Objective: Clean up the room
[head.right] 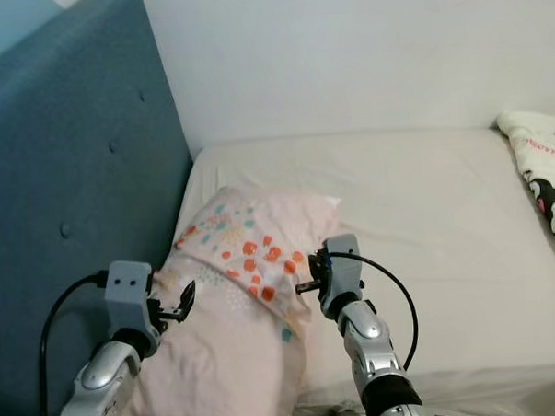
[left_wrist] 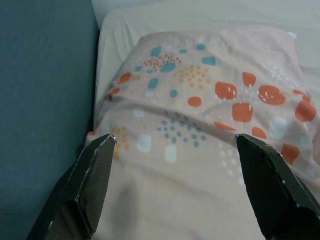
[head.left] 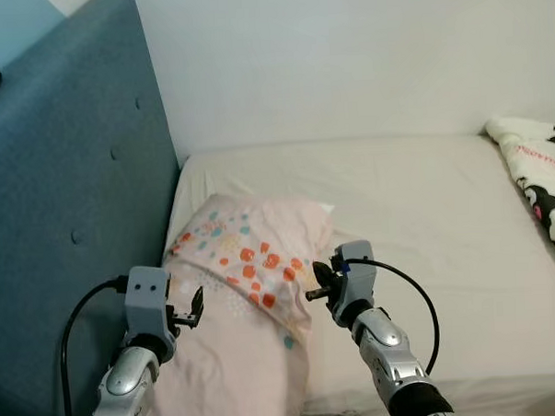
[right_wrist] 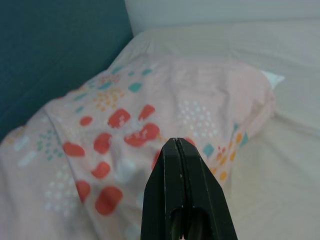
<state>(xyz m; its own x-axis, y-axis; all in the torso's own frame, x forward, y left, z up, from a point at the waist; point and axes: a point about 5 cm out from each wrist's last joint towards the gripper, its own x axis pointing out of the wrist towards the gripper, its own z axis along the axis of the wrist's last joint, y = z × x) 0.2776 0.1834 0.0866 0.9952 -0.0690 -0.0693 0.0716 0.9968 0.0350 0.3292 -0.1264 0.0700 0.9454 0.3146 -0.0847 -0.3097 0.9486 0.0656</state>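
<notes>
Pillow (head.left: 254,292) sits lower centre-left of the left eye frame, on the bed (head.left: 425,211), pink with orange and teal blotches. Long axis runs from the bottom edge of the frame up and slightly right toward the upper middle; far end points at the wall, near end runs out at the bottom edge between the two arms. Its left flank lies against the blue headboard (head.left: 65,199), or just beside it; can't tell if there's a gap.

Left hand (head.left: 193,308) is at the pillow's left edge, lower left of frame, fingers spread wide; in the left wrist view the cloth lies between and beyond them, nothing gripped. Right hand (head.left: 310,282) is at the pillow's right edge, lower centre, fingers pressed together on nothing, tips pointing left into the pillow's side.

So the pillow lies between both hands, each about equally near, and the hands bracket its short axis. My read: a two-sided squeeze or lift across the width suits this best.

Patterned blanket (head.left: 543,178) is bunched at the right edge of frame, well apart from both hands.
</notes>
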